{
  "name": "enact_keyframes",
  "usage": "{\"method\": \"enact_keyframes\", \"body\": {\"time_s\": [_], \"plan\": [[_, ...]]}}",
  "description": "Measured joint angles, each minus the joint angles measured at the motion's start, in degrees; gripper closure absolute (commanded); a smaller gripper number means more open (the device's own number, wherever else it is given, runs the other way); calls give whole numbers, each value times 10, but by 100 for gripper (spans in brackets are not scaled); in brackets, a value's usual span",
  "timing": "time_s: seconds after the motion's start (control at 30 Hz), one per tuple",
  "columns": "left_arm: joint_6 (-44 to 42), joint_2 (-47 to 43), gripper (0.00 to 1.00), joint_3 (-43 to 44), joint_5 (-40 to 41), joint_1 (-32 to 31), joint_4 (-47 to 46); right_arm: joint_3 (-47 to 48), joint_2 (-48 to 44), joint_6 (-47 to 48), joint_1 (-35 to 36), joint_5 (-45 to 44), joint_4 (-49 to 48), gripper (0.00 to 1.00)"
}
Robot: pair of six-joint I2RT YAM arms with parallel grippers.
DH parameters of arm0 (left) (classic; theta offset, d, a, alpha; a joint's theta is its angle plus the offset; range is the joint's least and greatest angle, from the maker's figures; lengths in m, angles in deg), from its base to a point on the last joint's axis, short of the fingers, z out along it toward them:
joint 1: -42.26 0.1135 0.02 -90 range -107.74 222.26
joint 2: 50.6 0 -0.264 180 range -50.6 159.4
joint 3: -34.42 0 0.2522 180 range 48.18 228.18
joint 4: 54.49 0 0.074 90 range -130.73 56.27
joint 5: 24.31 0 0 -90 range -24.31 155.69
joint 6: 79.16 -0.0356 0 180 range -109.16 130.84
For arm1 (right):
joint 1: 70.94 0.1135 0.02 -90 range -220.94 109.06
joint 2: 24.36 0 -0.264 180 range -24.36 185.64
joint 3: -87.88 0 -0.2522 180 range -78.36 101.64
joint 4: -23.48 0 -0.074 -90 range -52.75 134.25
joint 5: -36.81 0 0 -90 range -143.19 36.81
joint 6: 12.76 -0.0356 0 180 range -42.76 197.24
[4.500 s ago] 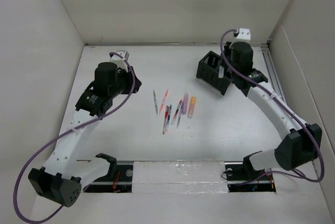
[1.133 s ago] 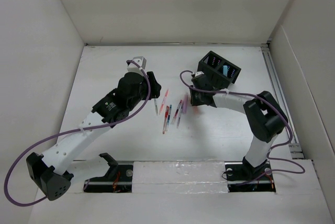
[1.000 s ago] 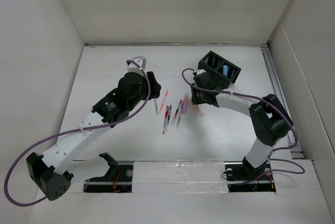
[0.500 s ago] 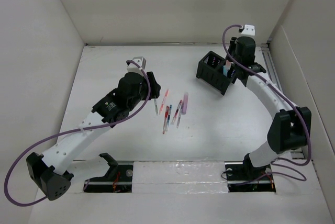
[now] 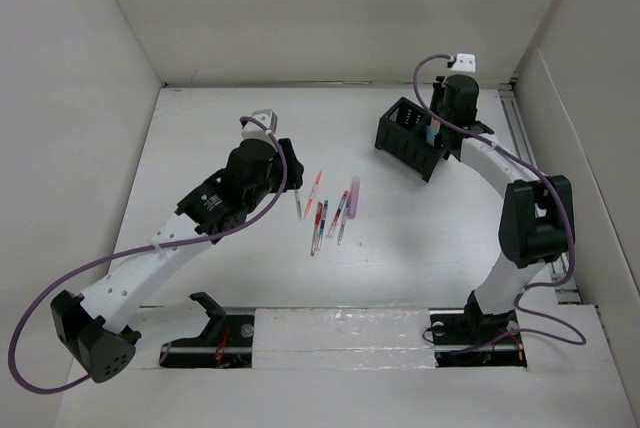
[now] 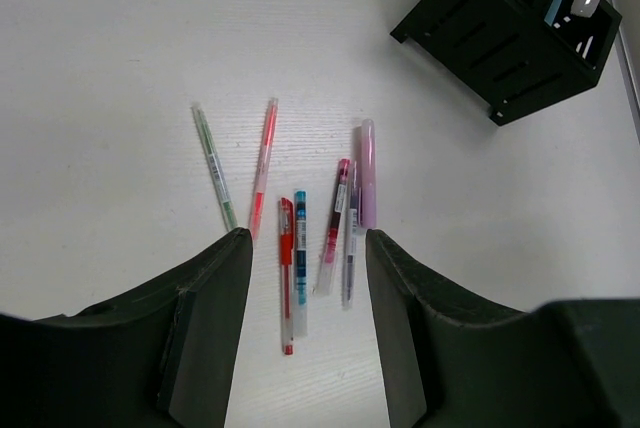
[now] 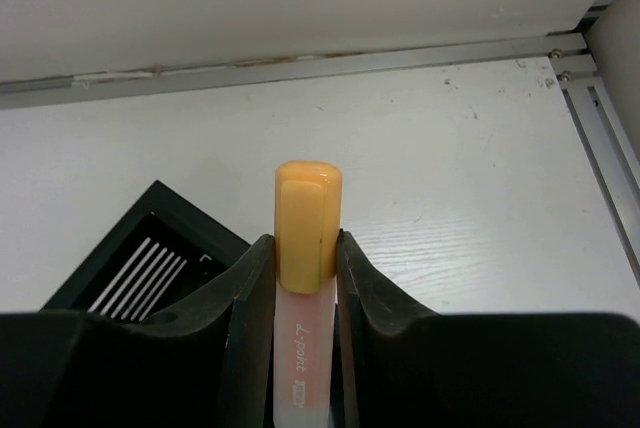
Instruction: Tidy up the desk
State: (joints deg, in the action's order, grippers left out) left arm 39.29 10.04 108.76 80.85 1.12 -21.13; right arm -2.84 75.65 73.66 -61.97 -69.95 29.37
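Note:
The white desk holds a loose group of pens at its middle: a green pen, a pink pen, a red pen, a blue pen, two darker pens and a purple highlighter. My left gripper hovers open and empty above them. My right gripper is shut on an orange-capped highlighter, held upright over the black pen holder at the back right. A blue item stands in one compartment.
White walls enclose the desk on the left, back and right. A metal rail runs along the right side. A black-and-white strip lies along the front edge between the arm bases.
My right gripper took the orange-capped highlighter from the pen group and carried it back to above the pen holder. The left arm has moved a little to the right, toward the pens.

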Motion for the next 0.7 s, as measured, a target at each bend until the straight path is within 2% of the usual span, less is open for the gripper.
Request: {"method": "enact_keyframes", "body": {"time_s": [0.17,0.27,0.3,0.33,0.4,0.5,0.57,0.6,0.67,0.7], "plan": [[2,5,55,1,1,0,0,-60,-8,3,0,0,-29,72],[2,7,55,2,0,0,0,-86,-13,4,0,0,-31,56],[2,7,55,2,0,0,0,-96,-21,4,1,0,-30,42],[2,7,55,2,0,0,0,-96,-23,4,1,0,-30,42],[2,7,55,2,0,0,0,-102,-39,5,0,0,-28,34],[2,7,55,2,0,0,0,-104,-73,8,0,8,-28,32],[2,7,55,2,0,0,0,-104,-102,8,1,19,-27,37],[2,7,55,3,1,0,0,-104,-117,8,2,24,-25,54],[1,7,55,3,1,0,-1,-104,-143,11,10,31,-18,78],[1,7,55,3,2,0,0,-104,-155,11,17,35,-11,93]]}}
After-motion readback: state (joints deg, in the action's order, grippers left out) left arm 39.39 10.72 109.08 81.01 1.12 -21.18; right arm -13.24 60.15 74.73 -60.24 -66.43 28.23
